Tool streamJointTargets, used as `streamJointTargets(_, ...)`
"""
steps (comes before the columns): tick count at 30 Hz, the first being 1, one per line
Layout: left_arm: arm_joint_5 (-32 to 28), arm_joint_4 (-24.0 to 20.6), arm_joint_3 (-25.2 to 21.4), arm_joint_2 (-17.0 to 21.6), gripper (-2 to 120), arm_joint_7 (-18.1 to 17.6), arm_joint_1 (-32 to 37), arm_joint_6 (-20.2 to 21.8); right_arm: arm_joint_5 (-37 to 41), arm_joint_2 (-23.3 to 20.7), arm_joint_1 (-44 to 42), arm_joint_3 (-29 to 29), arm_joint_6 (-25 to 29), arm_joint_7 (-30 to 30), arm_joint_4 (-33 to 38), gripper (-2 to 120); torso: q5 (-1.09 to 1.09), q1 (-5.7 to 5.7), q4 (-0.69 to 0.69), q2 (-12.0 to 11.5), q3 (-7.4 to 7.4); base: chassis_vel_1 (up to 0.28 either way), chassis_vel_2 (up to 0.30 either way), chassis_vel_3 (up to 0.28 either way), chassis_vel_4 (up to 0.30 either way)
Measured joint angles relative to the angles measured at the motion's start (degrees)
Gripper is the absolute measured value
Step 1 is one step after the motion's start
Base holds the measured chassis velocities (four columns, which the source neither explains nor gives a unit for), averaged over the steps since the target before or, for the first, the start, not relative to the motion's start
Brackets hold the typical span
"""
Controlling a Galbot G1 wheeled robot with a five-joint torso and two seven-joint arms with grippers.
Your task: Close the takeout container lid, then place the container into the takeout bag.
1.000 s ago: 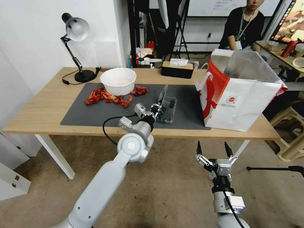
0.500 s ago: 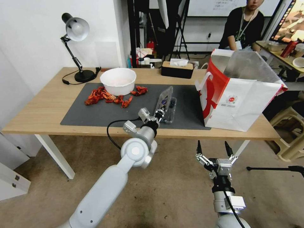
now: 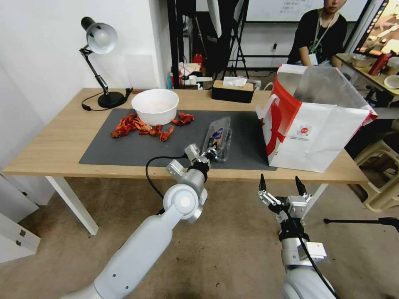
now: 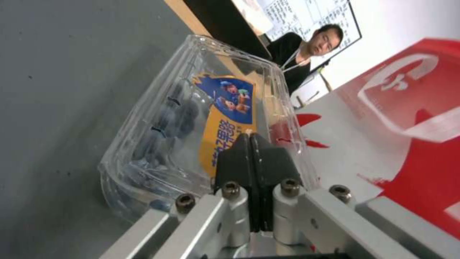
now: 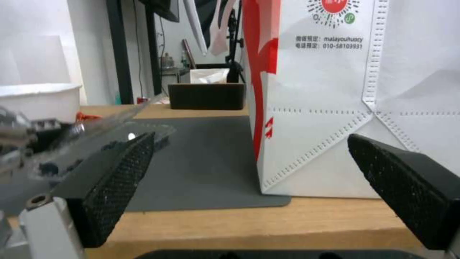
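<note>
Left wrist view: left gripper (image 4: 250, 138), black fingers clenched, presses the glossy clear lid (image 4: 225, 108); right gripper (image 3: 280, 186) released.

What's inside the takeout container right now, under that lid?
Dark blueberries show through the clear takeout container, bunched in its base. The lid with its label slants over them, and the label hides whatever lies beneath it. The left gripper, jaws shut, presses on the lid.

Glossy white arm links, silver wrist joints, black looping cable, black textured fingers (image 5: 115, 180), hex screws
</note>
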Motion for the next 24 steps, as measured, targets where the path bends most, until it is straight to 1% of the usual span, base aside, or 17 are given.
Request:
streamJointTargets(3,2.1,0.9,0.8,0.3,0,0.0,-0.7,0.4,4.1,-1.2,2.3,-0.4,-2.7,0.5,0.9,100,0.0,0.0,0.0,0.0,0.0,0.0,0.0,0.0,0.0)
streamJointTargets(4,2.1,0.9,0.8,0.3,0,0.0,-0.7,0.4,4.1,-1.2,2.3,-0.4,-2.7,0.5,0.9,100,0.0,0.0,0.0,0.0,0.0,0.0,0.0,0.0,0.0)
streamJointTargets(7,3.3,2.2,2.1,0.4,0,0.0,-1.8,0.5,10.9,-2.7,4.3,-0.6,-6.6,1.5,2.6,100,-0.01,0.0,0.0,0.0,0.0,0.0,0.0,0.0,0.0)
streamJointTargets(8,3.3,2.2,2.1,0.4,0,0.0,-1.8,0.5,10.9,-2.7,4.3,-0.6,-6.6,1.5,2.6,100,-0.01,0.0,0.0,0.0,0.0,0.0,0.0,0.0,0.0)
streamJointTargets(9,3.5,2.4,2.3,0.4,0,0.0,-2.0,0.5,12.9,-3.1,5.0,-0.6,-7.6,1.9,2.8,100,0.0,0.0,-0.02,0.0,0.0,0.0,0.0,0.0,0.0)
streamJointTargets(10,3.8,2.5,2.7,0.4,0,-0.1,-2.2,0.5,16.4,-3.8,6.3,-0.6,-9.5,2.4,3.1,100,0.0,0.0,-0.01,0.0,0.0,0.0,0.0,0.0,0.0)
streamJointTargets(11,3.8,2.5,2.7,0.4,0,-0.1,-2.2,0.5,16.4,-3.8,6.3,-0.6,-9.5,2.4,3.1,100,0.0,0.0,-0.01,0.0,0.0,0.0,0.0,0.0,0.0)
streamJointTargets(14,4.2,2.8,3.0,0.6,0,-0.2,-2.4,0.6,24.7,-5.6,9.4,-0.9,-14.3,3.8,3.9,100,0.0,0.0,0.0,0.0,0.0,0.0,0.0,0.0,0.0)
streamJointTargets(15,4.2,2.8,3.0,0.6,0,-0.2,-2.4,0.6,24.7,-5.6,9.4,-0.9,-14.3,3.8,3.9,100,0.0,0.0,0.0,0.0,0.0,0.0,0.0,0.0,0.0)
streamJointTargets(17,4.3,2.9,3.1,0.7,0,-0.2,-2.5,0.6,28.4,-6.6,11.1,-1.2,-16.2,4.5,3.9,100,0.0,0.0,0.01,0.0,0.0,0.0,0.0,0.0,0.0)
streamJointTargets(18,4.5,2.9,3.1,0.7,0,-0.2,-2.5,0.6,32.3,-7.6,13.2,-1.6,-17.9,5.3,3.7,100,0.0,0.0,0.0,0.0,0.0,0.0,0.0,0.0,0.0)
streamJointTargets(19,4.5,2.9,3.1,0.7,0,-0.2,-2.5,0.6,32.3,-7.6,13.2,-1.6,-17.9,5.3,3.7,100,0.0,0.0,0.0,0.0,0.0,0.0,0.0,0.0,0.0)
streamJointTargets(20,4.5,2.9,3.1,0.7,0,-0.3,-2.6,0.6,33.9,-8.0,14.2,-1.9,-18.5,5.6,3.5,100,0.0,0.0,0.0,0.0,0.0,0.0,0.0,0.0,0.0)
streamJointTargets(21,4.6,2.9,3.2,0.7,0,-0.3,-2.6,0.6,37.4,-8.7,16.3,-2.3,-19.8,6.3,3.1,100,-0.01,0.0,0.01,0.0,0.0,0.0,0.0,0.0,0.0)
streamJointTargets(22,4.6,2.9,3.2,0.7,0,-0.3,-2.6,0.6,37.4,-8.7,16.3,-2.3,-19.8,6.3,3.1,100,-0.01,0.0,0.01,0.0,0.0,0.0,0.0,0.0,0.0)
streamJointTargets(24,4.7,3.0,3.3,0.8,0,-0.4,-2.7,0.7,43.2,-9.7,20.5,-3.5,-21.7,7.4,1.8,100,0.0,0.0,0.0,0.0,0.0,0.0,0.0,0.0,0.0)
